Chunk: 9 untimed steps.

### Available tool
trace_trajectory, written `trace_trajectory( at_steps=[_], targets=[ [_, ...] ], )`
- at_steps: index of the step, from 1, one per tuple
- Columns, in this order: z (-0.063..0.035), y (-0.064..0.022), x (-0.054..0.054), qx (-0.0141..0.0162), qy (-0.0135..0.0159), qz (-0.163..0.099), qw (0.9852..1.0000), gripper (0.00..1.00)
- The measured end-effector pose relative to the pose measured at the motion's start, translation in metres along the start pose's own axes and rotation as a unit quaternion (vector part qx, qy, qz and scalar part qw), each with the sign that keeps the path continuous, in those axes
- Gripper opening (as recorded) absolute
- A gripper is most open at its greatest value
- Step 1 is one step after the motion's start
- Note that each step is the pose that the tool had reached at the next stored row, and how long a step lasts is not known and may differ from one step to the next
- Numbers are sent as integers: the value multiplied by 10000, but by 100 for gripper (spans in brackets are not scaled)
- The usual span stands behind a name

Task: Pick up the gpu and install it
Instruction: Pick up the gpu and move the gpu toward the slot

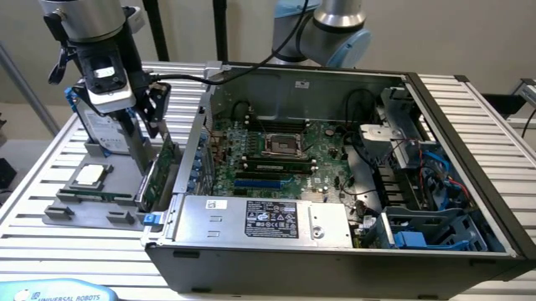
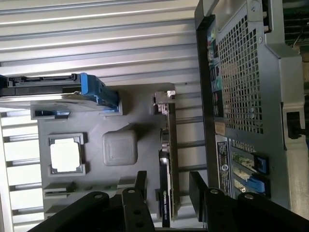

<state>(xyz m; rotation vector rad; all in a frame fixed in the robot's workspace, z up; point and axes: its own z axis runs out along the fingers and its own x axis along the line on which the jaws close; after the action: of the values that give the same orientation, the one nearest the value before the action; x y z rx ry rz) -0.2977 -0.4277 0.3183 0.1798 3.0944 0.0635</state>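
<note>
The gpu (image 2: 169, 159) stands on edge in a slot of the grey holder tray (image 2: 140, 116), its silver bracket at one end. In the exterior view the gpu (image 1: 155, 175) shows its green face, just outside the open PC case (image 1: 469, 163). My gripper (image 2: 169, 186) is open and hangs low over the card, one finger on each side with a gap to both faces. Seen in the exterior view, the gripper (image 1: 149, 145) reaches down to the card's top edge at the exterior view's left.
The tray also holds a silver hard drive in a blue frame (image 2: 58, 92), a square processor (image 2: 65, 155) and a grey block (image 2: 119, 147). Inside the case lie the motherboard (image 1: 285, 153) with a blue slot (image 1: 263, 184), the power supply (image 1: 260, 219) and cables (image 1: 418, 163).
</note>
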Motion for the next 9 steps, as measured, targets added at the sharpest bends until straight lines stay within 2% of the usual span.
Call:
trace_trajectory(
  at_steps=[5,9],
  targets=[
    [90,-4,3,1,-42,2,10000,48],
    [164,-7,11,3,-57,7,10000,48]
  ],
)
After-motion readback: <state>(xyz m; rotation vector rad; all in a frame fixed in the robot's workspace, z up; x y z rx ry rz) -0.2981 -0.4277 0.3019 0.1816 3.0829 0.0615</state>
